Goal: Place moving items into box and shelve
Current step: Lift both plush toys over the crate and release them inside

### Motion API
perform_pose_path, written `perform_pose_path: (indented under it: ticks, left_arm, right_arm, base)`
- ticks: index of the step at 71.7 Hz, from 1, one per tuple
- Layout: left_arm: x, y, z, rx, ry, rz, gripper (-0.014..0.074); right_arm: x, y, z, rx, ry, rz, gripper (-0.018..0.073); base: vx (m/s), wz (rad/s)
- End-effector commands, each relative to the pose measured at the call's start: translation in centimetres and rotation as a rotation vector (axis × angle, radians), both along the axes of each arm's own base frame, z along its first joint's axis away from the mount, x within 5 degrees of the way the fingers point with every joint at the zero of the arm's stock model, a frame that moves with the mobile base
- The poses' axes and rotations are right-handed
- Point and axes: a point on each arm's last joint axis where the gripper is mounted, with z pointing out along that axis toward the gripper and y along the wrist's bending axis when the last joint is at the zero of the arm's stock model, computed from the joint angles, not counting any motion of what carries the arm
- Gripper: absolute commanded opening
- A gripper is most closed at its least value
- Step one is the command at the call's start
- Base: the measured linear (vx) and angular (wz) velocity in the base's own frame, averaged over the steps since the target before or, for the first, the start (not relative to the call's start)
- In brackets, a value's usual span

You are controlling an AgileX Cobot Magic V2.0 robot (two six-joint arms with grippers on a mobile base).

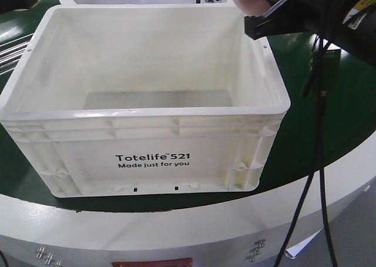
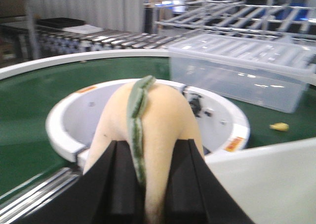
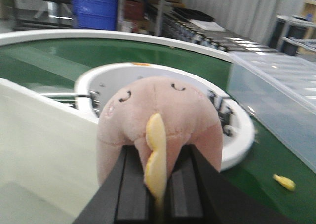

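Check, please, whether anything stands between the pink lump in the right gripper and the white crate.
Nothing visible does. The pink lump sits clamped in the right gripper by the far right corner of the white crate, which is lidless, its visible floor bare.

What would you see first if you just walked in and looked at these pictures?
Probably the big white box with black writing, sitting on the green belt right in front. Then the two soft toys. The left tool pinches a cream toy with a green stripe, and the right tool pinches a pink toy with a yellow stripe and small stitched eyes.
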Motion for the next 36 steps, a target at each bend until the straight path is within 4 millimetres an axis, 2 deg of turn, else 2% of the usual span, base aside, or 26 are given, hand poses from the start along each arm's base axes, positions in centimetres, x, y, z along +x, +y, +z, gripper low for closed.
perform_pose_path:
  ticks: [1,13,22,28,36]
  left_arm:
    - [-0.3,-1.6,1.8,-0.049,-0.108,-0.072,-0.0020]
    - [0.3,-4.7,0.4,-0.048,-0.067,-0.171,-0.0020]
    - [0.8,-5.7,-0.3,-0.048,-0.049,-0.201,-0.0006]
    - [0.9,-6.0,-0.6,-0.044,-0.037,-0.209,0.0038]
    - [1.1,-6.1,-0.9,-0.038,-0.029,-0.210,0.0145]
  right_arm:
    - [-1.0,0.9,2.6,0.061,-0.153,0.051,-0.0012]
    - [-0.7,2.8,1.5,0.056,-0.128,0.103,-0.0012]
    - [-0.4,3.3,1.0,0.083,-0.112,0.111,0.0006]
    - [-0.3,3.3,0.9,0.090,-0.106,0.108,0.0052]
    - [-0.3,3.3,0.9,0.097,-0.099,0.108,0.0179]
  base:
    - [0.00,0.00]
    - [0.00,0.00]
    - [0.00,0.00]
    - [0.00,0.00]
    - [0.00,0.00]
